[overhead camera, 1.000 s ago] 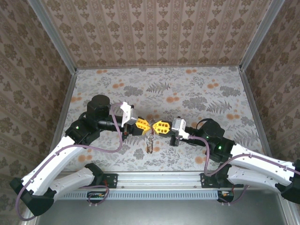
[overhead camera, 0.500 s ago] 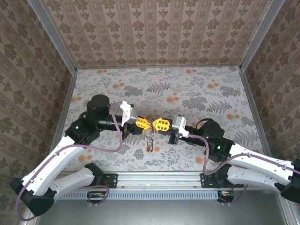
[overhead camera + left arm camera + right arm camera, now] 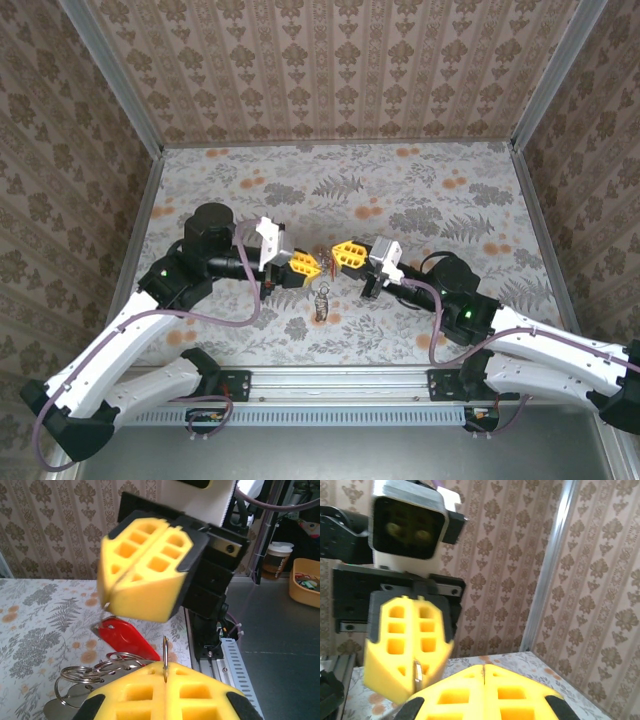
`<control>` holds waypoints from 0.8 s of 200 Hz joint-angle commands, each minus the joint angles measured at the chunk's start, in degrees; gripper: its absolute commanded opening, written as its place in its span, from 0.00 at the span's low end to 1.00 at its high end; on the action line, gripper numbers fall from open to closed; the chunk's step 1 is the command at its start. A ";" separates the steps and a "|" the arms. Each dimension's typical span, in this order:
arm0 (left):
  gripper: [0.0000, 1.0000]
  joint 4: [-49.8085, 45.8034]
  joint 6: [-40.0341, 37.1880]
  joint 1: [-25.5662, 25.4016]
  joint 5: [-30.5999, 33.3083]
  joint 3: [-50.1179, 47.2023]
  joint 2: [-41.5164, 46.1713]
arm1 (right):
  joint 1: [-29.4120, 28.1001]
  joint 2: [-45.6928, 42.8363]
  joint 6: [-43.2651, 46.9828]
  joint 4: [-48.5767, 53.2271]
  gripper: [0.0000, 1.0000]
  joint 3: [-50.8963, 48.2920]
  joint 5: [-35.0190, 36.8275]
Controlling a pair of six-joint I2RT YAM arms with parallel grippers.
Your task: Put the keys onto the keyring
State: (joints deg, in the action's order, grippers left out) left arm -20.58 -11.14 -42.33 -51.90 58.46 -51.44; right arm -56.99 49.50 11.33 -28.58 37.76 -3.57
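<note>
The two arms reach toward each other over the flowery table (image 3: 430,200). Their yellow tips almost meet in the middle, a little apart.

The left gripper (image 3: 312,266) has its jaws pressed tight together. They pinch a thin metal ring, the keyring (image 3: 165,652), and a bit of its curve sticks up from the crack between the two yellow pads (image 3: 200,692).

The right gripper (image 3: 342,255) sits a little higher and tilts up. Its jaws are pressed together too. In the right wrist view the two pads (image 3: 510,695) touch all the way along. A thin line runs down from its tip in the left wrist view, but I cannot tell if it is holding something or not - it is too small and blurry.

The keys (image 3: 321,300) show as a small bunch just on the near side of the two tips, closer to the left one. From the left wrist camera you can see them better: a red key (image 3: 121,638) with a bright flat head lies tilted under the right gripper's tip, and some silver rings (image 3: 82,675) loop together just beside it, down by the left gripper's pads. The bunch seems to dangle below the left gripper - I cannot tell if it touches the table.

Brown patterned walls (image 3: 330,70) stand on three sides of the table.
</note>
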 commanded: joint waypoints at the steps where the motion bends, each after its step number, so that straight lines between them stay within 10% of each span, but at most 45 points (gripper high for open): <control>1: 0.00 1.33 0.26 -0.17 -2.47 -0.20 1.46 | 0.07 -0.48 -1.71 1.09 0.00 1.24 4.26; 160: 0.00 3.49 2.31 0.25 -4.97 -1.15 1.60 | -1.26 -1.84 -0.87 -2.04 0.00 -1.41 -11.18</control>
State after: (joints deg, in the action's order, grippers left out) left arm -20.12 -10.33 -42.33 -53.87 57.69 -50.76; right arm -57.58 47.35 10.50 -27.09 37.06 -12.91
